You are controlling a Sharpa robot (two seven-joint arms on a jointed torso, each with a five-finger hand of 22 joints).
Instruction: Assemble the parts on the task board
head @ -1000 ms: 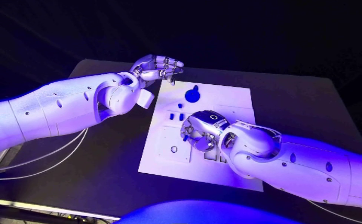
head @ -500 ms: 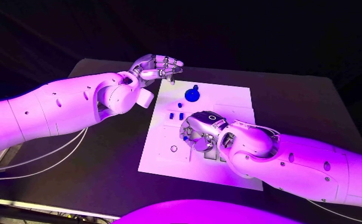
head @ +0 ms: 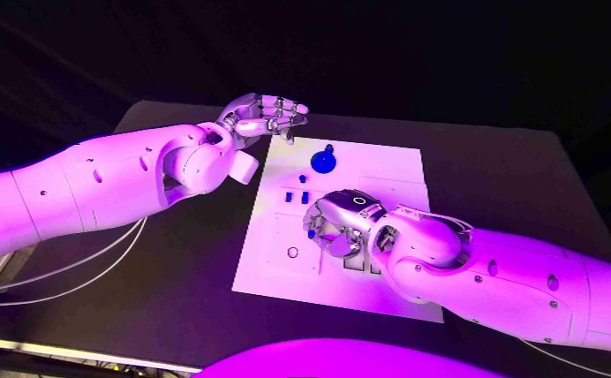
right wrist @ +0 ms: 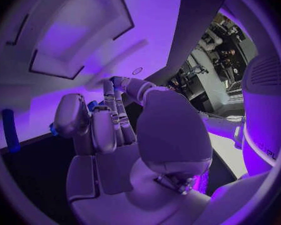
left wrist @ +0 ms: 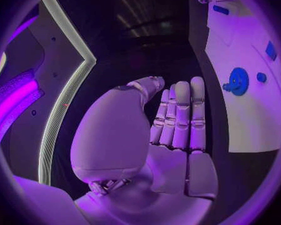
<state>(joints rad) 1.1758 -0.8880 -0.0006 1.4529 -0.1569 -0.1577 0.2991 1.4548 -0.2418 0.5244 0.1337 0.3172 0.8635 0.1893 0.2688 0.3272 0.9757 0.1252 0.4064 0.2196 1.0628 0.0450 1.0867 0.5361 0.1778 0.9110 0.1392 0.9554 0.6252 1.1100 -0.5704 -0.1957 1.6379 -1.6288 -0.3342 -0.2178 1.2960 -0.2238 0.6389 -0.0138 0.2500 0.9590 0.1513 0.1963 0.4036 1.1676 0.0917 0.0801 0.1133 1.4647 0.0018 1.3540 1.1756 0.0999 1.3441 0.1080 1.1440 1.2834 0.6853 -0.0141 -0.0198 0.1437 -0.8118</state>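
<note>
Hovering low over the middle of the task board (head: 382, 162), the right hand (head: 342, 222) had its fingers curled inward; whether they pinched a part, I could not tell. Beyond it on the board lay a round blue part (head: 323, 162). Off the board's far-left corner, the left hand (head: 264, 117) hung empty, fingers pressed together.

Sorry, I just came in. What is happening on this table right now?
A two-armed robot is assembling small blue parts on a white board on a black table. Its right hand is down over the middle of the board, fingers curled among the parts; whether it holds one I cannot tell. The left hand hangs beyond the board's far corner, holding nothing. A round blue part lies near the far edge.
</note>
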